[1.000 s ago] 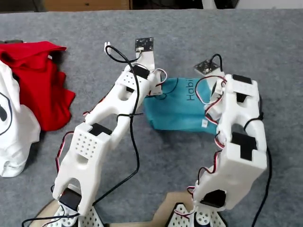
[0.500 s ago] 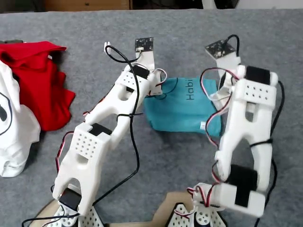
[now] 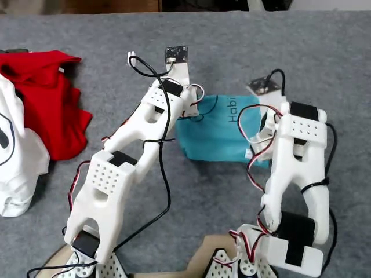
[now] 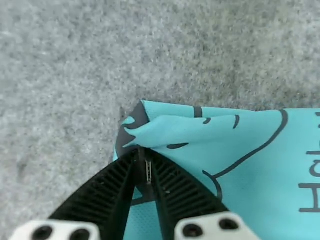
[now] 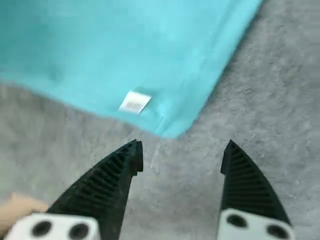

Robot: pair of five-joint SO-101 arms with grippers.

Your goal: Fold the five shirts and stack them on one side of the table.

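Observation:
A folded teal shirt (image 3: 217, 136) with dark print lies on the grey table in the middle. My left gripper (image 4: 145, 165) is shut on a bunched corner of the teal shirt (image 4: 225, 150), at the shirt's left edge in the high view (image 3: 190, 111). My right gripper (image 5: 182, 150) hangs open just above the table, off a corner of the teal shirt (image 5: 125, 50) that carries a small white tag (image 5: 134, 103); nothing is between its fingers. The right arm (image 3: 295, 150) covers the shirt's right edge from above.
A crumpled red shirt (image 3: 49, 98) lies at the far left, and a white shirt (image 3: 14, 156) with dark print overlaps it near the left edge. Bare grey table (image 3: 324, 63) stretches to the back and to the right of the arms.
The right arm swung out to the right and farther back, then came back in over the teal shirt's right edge. The left arm has kept still with the shirt corner held.

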